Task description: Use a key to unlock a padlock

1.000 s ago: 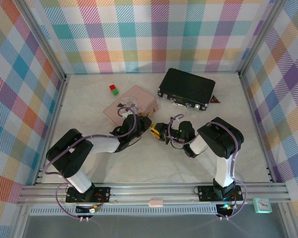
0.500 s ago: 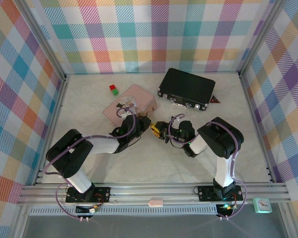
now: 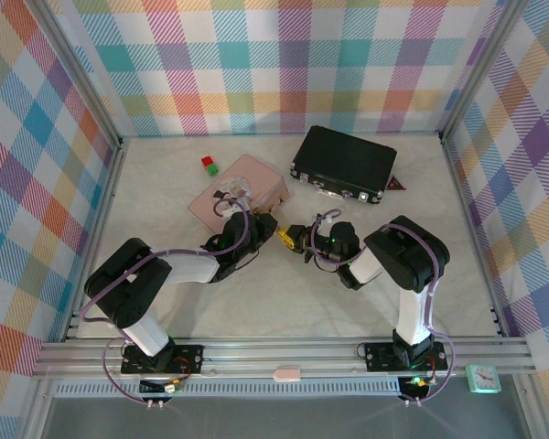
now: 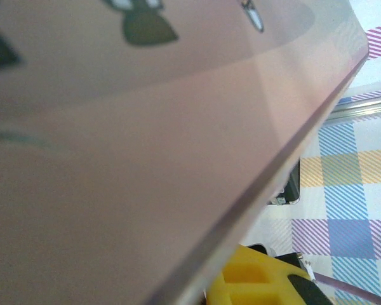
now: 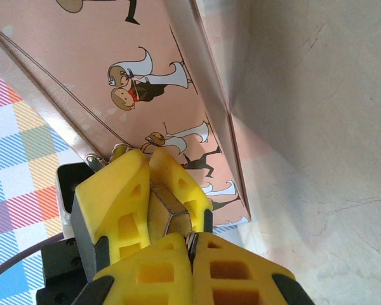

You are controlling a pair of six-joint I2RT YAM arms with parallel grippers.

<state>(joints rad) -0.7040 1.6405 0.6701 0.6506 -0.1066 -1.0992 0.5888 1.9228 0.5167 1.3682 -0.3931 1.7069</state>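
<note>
1. Insertion of the key is judged to be the step in hand. Both arms are brought together at mid-bench (image 3: pixel 284 297), just in front of a pink box.
2. On the left, the left fingers (image 5: pixel 105 190) are seen pinching the padlock (image 5: pixel 167 215), a small brass-grey block gripped between their yellow pads. Its shackle cannot be made out.
3. Directly against the padlock, a thin silvery sliver taken to be the key (image 5: pixel 189 240) is seen at the seam of the right fingers (image 5: pixel 241 253), which are pressed together on it.
4. Whether the tip is seated in the keyway cannot be told. A short straight push is called for next, then a twist of the right wrist with the lock held steady.
5. Other things are spread around the work. Red and green cubes (image 3: pixel 209 165) lie at the far left, the pink box (image 3: pixel 241 194) sits just behind the left fingers, and a black case (image 3: pixel 343 163) lies further right, well apart.
6. The box's near edge is judged the main obstruction, since little room is left beside it for wrist rotation.
</note>
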